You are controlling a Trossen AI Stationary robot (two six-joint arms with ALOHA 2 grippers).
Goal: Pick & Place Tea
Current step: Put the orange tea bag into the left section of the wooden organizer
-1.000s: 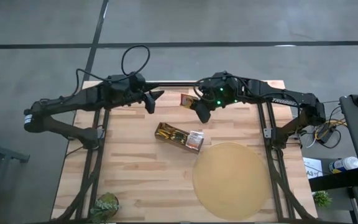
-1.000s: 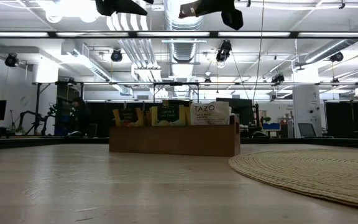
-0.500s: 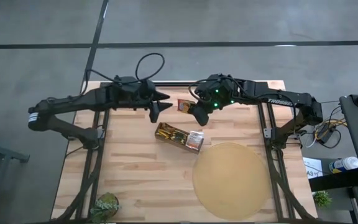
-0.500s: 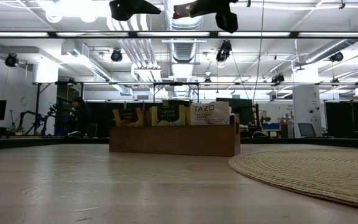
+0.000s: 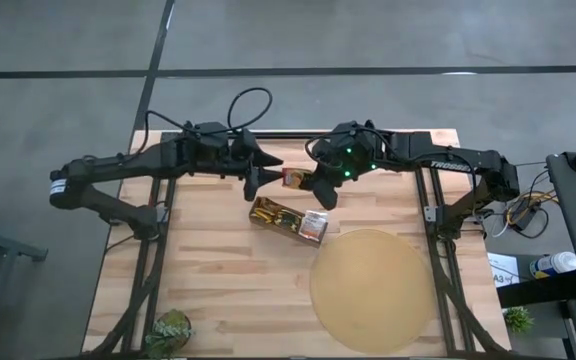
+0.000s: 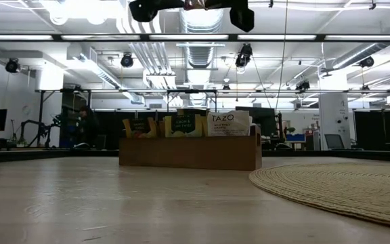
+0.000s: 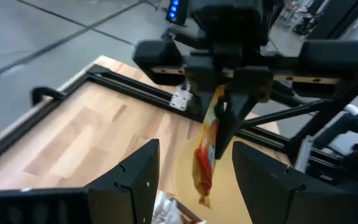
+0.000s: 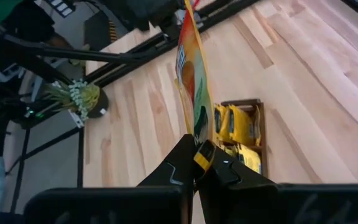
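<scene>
My right gripper (image 5: 316,186) is shut on an orange-red tea sachet (image 5: 293,178), high above the table's far middle. My left gripper (image 5: 264,171) faces it from the left with its fingers open, just short of the sachet; in the left wrist view the sachet (image 7: 204,152) hangs beyond the gap between them. Below, nearer the table's middle, lies the brown wooden box (image 5: 286,220) with more sachets standing in it (image 6: 185,125). Both grippers show at the top of the low view, the left (image 6: 147,9) and the right (image 6: 241,15). My right gripper pinches the sachet's end (image 8: 196,134) between its two fingertips. The fingers slant down from the table's right side. The sachet sticks out past them edge-on and hangs clear of the table and the box, its free end (image 7: 202,196) lowest.
A big round tan mat (image 5: 371,290) covers the table's near right part. A small green plant (image 5: 171,331) stands at the near left corner. Bare wood (image 5: 208,270) lies to the left of the box and the mat.
My left gripper has moved toward the table's right, toward the sachet, and has swung its fingers round to face it, staying open. My right gripper has tipped slightly, bringing the sachet a little toward the left gripper.
</scene>
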